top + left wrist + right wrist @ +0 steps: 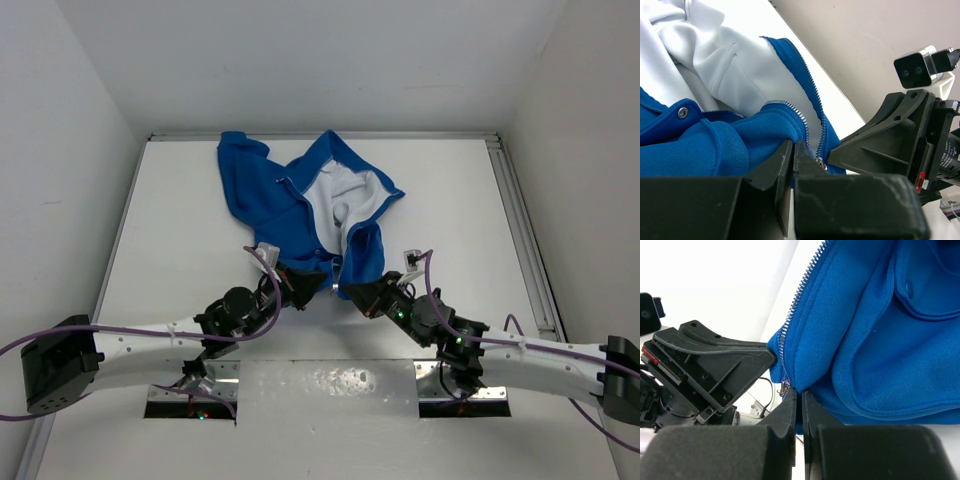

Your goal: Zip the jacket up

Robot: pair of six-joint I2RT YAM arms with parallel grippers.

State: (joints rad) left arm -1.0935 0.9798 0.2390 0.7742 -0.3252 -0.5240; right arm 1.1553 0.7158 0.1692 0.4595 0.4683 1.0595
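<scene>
The bright blue jacket [270, 195] lies open at the back middle of the table, its white lining [335, 195] showing. Both grippers meet at its near hem. My left gripper [312, 283] is shut on the blue hem fabric [740, 145] of the left front panel; its tips [793, 146] pinch the edge beside the silver zipper teeth [807, 80] and a small metal slider [819, 162]. My right gripper [352, 291] is shut on the hem of the right panel [865, 340], its tips [799, 394] right next to the zipper end [785, 388].
The white table [170, 230] is boxed in by white walls on three sides, with a metal rail [525, 230] along its right edge. Purple cables [265, 262] loop off both wrists. The two gripper bodies sit almost against each other.
</scene>
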